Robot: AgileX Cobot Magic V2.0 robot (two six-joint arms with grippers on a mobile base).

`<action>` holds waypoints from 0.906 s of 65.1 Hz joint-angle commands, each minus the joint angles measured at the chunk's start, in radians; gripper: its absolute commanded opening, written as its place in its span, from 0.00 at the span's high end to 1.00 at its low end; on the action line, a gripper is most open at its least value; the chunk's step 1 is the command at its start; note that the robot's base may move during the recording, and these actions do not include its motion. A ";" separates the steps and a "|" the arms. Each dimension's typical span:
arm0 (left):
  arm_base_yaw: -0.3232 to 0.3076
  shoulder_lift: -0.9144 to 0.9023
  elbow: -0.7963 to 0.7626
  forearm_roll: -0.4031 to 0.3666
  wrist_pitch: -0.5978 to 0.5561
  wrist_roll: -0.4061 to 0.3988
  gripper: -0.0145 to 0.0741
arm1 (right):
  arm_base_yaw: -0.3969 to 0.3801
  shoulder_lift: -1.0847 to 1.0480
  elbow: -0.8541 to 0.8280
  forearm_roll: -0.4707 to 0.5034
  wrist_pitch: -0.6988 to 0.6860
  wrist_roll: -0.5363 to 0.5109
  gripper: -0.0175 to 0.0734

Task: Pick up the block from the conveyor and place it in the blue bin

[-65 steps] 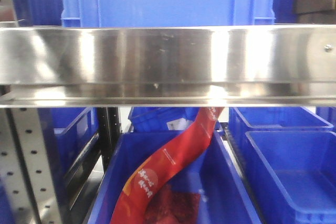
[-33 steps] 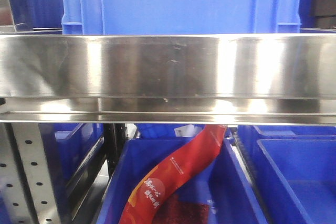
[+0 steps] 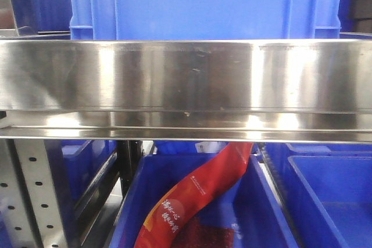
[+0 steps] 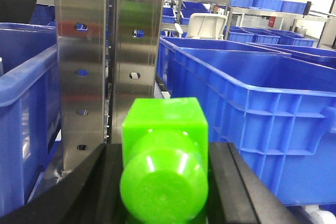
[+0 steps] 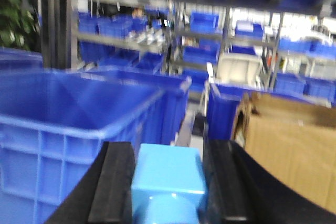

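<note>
1. Front view: a polished steel rail [image 3: 186,79] runs the full width, and a blue crate [image 3: 203,4] stands on it. Beneath it, a lower blue bin [image 3: 258,201] holds a red packet [image 3: 197,196] that leans up toward the rail. Neither gripper shows here, and the conveyor is out of sight in every view. The rail's lower edge leaves only a shallow opening over that bin, so I would not plan a drop from this picture alone.

2. Left wrist view: the left gripper [image 4: 164,156] is clamped on the green block [image 4: 164,124], with a black finger [image 4: 231,182] against each flank. The block sits square with its rounded stud toward the camera, which looks like a firm carrying hold. A perforated steel upright [image 4: 81,61] stands ahead and to the left. An open blue bin [image 4: 252,103] lies to the right, its rim about level with the block's top in this view. I judge the free room is to the right of the upright and above that rim.

3. Right wrist view, which is blurred: the right gripper [image 5: 167,166] grips a light blue block [image 5: 167,177] between its black pads. A large blue tub [image 5: 79,108] sits to the left and a cardboard box [image 5: 286,140] to the right, with a narrow gap straight ahead. I would clear the tub's near rim before letting go.
</note>
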 commanded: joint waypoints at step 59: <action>-0.328 0.749 -0.636 -0.002 0.007 0.135 0.96 | 0.257 0.633 -0.559 0.067 0.042 -0.002 0.98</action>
